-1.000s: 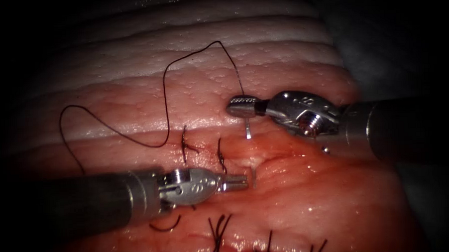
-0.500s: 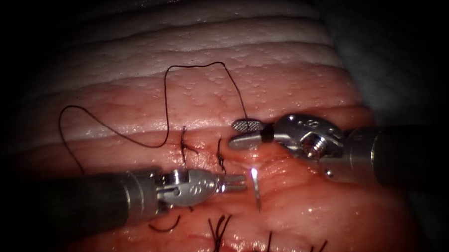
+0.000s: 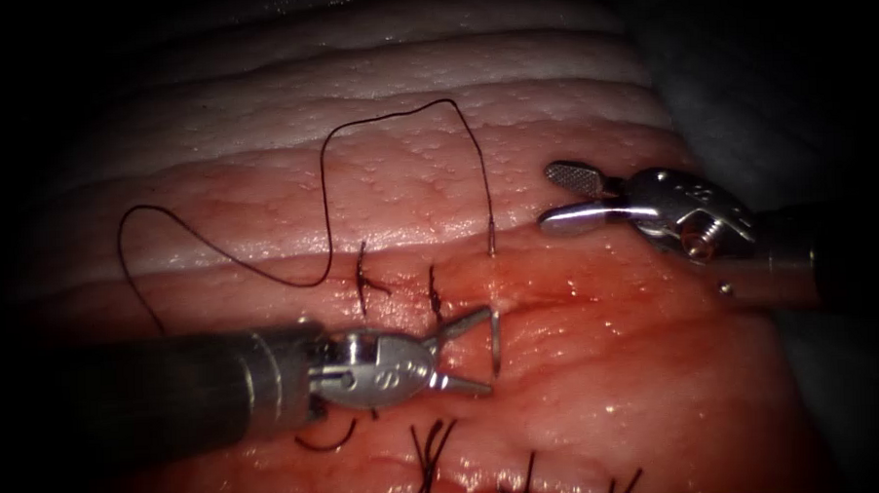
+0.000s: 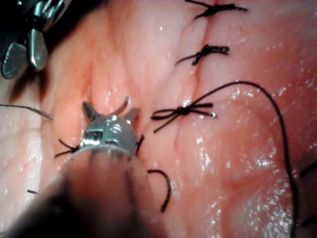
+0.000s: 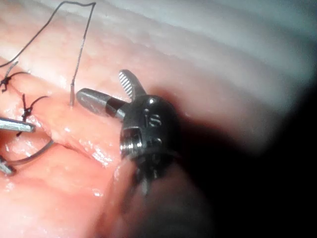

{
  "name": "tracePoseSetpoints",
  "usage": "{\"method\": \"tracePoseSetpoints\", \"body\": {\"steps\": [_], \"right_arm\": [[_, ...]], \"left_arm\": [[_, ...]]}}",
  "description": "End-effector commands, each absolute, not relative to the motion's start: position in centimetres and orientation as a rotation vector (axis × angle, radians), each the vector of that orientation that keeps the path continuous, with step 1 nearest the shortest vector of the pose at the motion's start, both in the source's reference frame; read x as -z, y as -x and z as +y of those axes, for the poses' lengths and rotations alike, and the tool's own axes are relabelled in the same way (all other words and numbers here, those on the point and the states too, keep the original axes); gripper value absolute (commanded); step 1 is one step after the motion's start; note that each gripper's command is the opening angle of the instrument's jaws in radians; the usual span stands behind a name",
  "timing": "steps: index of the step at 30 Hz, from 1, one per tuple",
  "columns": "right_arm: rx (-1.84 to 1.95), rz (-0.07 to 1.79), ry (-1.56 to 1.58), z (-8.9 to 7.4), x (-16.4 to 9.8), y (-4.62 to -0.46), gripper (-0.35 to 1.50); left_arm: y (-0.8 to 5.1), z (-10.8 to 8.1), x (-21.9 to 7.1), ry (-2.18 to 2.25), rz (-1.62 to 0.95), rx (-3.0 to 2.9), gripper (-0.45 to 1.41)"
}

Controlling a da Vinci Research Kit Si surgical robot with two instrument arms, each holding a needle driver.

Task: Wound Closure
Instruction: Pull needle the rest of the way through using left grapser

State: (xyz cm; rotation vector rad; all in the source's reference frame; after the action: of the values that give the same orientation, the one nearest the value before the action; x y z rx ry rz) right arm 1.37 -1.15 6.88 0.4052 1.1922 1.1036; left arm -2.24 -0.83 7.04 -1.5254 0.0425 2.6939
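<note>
- The needle sat in the tissue, just beside the left end effector at its 3 o'clock.
- The right end effector lay well apart, at 2 o'clock.

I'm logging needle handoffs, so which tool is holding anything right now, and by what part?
Neither. The left tool and right tool both have open jaws and grip nothing. The needle sits in the tissue, its tip between the left tool's jaws.

Two tools: the left tool and the right tool. One needle. One long thread. One tissue. Two tied stitches beside the needle, and more knots along the lower edge, uncountable.
</note>
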Motion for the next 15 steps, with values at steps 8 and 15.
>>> {"method": "tracePoseSetpoints", "body": {"steps": [8,15], "right_arm": [[-1.087,1.202,-0.393,-1.35,-7.04,-1.42,1.04],[-1.087,1.202,-0.392,-1.38,-7.03,-1.43,1.01]], "left_arm": [[2.35,-0.82,-7.42,1.545,0.021,-2.721,0.05],[2.32,-0.74,-7.53,1.56,0.013,-2.723,0.07]]}}
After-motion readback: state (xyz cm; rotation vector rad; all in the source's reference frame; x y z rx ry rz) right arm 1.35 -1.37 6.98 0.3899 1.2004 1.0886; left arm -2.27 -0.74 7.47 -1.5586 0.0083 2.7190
